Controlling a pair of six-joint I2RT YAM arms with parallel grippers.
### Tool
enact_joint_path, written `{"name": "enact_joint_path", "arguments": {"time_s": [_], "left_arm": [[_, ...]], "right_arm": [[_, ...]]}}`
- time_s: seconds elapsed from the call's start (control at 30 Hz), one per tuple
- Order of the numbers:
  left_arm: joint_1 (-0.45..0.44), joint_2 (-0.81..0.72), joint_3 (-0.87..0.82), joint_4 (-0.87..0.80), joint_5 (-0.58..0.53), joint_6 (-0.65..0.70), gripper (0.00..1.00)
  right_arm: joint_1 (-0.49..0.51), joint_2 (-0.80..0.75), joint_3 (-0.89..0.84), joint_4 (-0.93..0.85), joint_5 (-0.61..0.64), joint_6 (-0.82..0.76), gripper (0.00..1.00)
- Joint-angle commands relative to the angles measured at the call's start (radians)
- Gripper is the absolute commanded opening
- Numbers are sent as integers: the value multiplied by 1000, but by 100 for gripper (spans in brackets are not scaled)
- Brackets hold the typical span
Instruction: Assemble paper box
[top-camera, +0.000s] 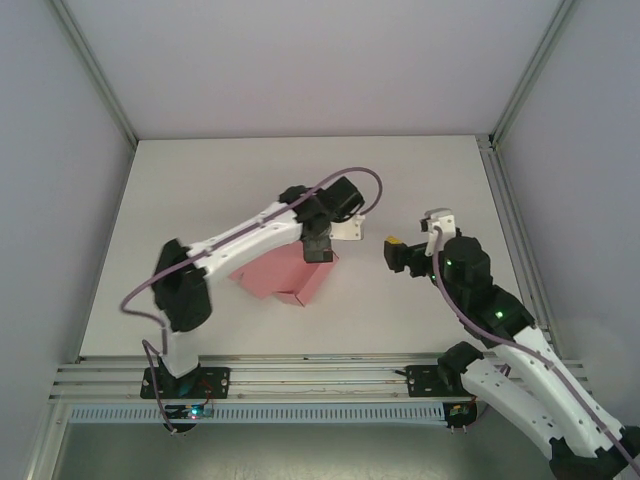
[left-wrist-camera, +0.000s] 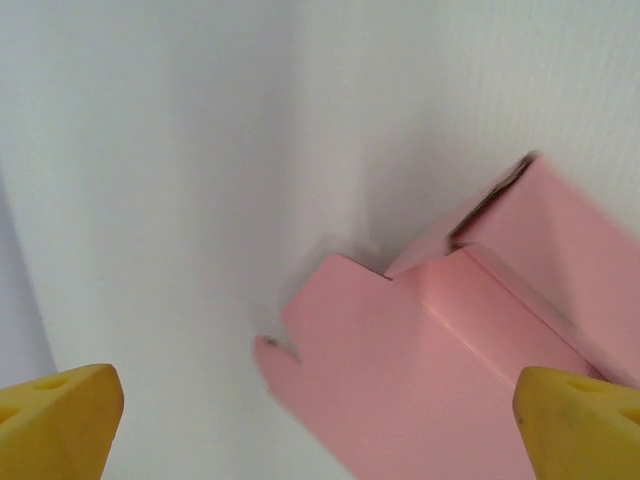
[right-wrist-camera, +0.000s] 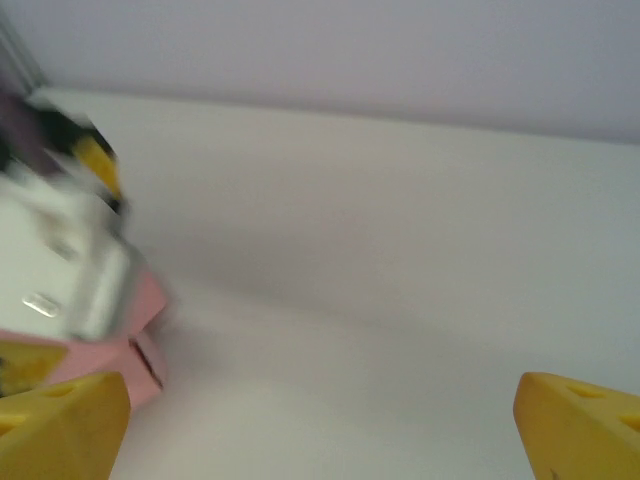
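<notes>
Fingertips of the left gripper (left-wrist-camera: 320, 430) are spread wide, one yellow pad (left-wrist-camera: 60, 420) in each bottom corner of the wrist view, and they are gripping nothing. One paper box (left-wrist-camera: 430, 380) lies under and between them. It is pink and part-folded, with a flat flap reaching toward 9 o'clock and a raised wall up at 2 o'clock.

Over to the right gripper (right-wrist-camera: 320, 430): two yellow tips stand just as wide apart, with bare table between them.

The count is one box, two grippers and two arms.

From above, the left arm (top-camera: 240, 240) reaches from its base at 7 o'clock up toward the centre, elbow bent and wrist tipped down over the box's 1 o'clock corner. The right arm (top-camera: 500, 320) rises from 5 o'clock, its gripper pointing toward 9 o'clock. That gripper sits near the box's 3 o'clock side but apart from it.

The box rests near the middle of the white table (top-camera: 200, 200).

The left forearm covers the box's upper edge. From the right wrist, the blurred left gripper blocks most of the box. A purple cable (top-camera: 370, 185) loops above the left wrist.
</notes>
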Motion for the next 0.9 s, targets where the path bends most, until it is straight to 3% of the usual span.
{"name": "enact_joint_path", "arguments": {"time_s": [0.0,0.13,0.23,0.3,0.43,0.53,0.63,0.77,0.87], "left_arm": [[4,-159,-115,187,-52,-141,100],[20,-324,-221,302,-307,-479,100],[89,-424,-260,177,-456,-860,100],[149,-484,-311,79,-477,-1082,100],[263,-624,-505,50,-409,-1294,100],[362,-696,-622,65,-265,-1350,100],[405,-723,-699,105,-179,-1359,100],[411,-694,-717,109,-150,-1347,100],[414,-661,-708,106,-164,-1346,100]], "right_arm": [[-9,105,62,-8,-98,-22,98],[-10,311,158,13,-156,-16,98],[-7,481,271,10,-205,0,98],[9,594,348,13,-223,18,98],[118,852,563,-86,-172,-39,98],[168,1026,719,-181,-160,-67,98],[187,1178,848,-272,-139,-96,98],[197,1300,939,-409,-105,-120,96],[198,1277,873,-410,-131,-129,93]]}}
